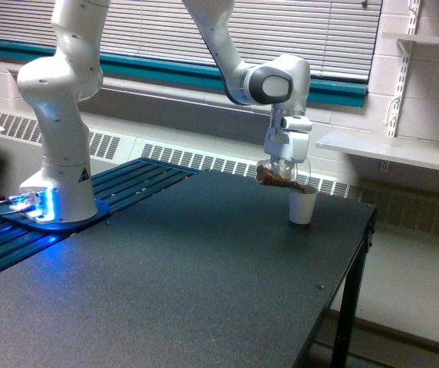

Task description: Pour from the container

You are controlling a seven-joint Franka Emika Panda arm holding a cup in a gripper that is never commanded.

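The container (279, 175) is a small clear plastic cup with brown granules inside. It is tipped almost on its side, its mouth pointing to the exterior view's right. My gripper (285, 162) is shut on it. Its mouth hangs just over the rim of a white paper cup (302, 205), which stands upright on the black table (181, 284) near the far right corner. Brown granules lie along the container's lower wall up to its lip.
The arm's white base (58, 176) stands on a blue-lit plate at the exterior view's left. A white shelf (392, 149) juts from the wall at the right. The table's right edge (350, 268) runs close to the paper cup.
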